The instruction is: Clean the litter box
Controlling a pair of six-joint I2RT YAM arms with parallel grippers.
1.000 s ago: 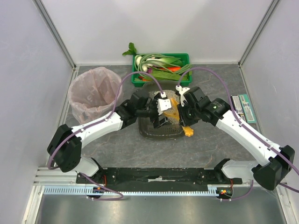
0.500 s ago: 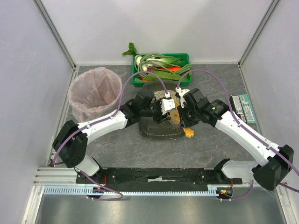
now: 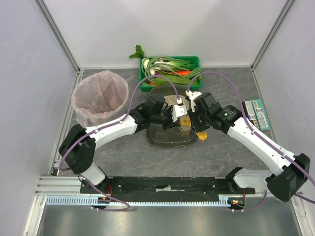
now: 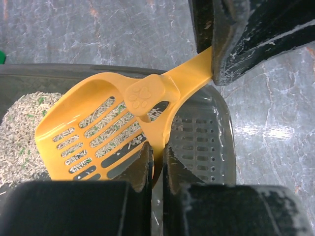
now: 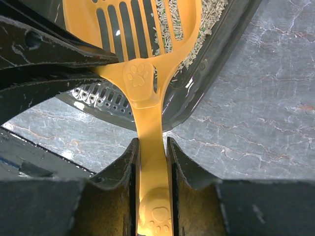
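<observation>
While left tool [image 4: 157, 153] closes on and right tool [image 5: 151, 145] clamps paw-embossed scoop [image 4: 88, 129], head lies over litter box [image 4: 209, 142].

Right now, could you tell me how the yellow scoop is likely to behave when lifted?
The scoop looks like moulded plastic with a thick handle, so probably stiff. Its slotted blade suggests it is light. Loose litter would likely sift through those slots.

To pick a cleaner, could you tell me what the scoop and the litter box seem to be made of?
The scoop: yellow moulded plastic, probably; semi-gloss, embossed paw print, slots. The litter box: dark grey plastic, apparently; glossy highlights along its rim.
</observation>
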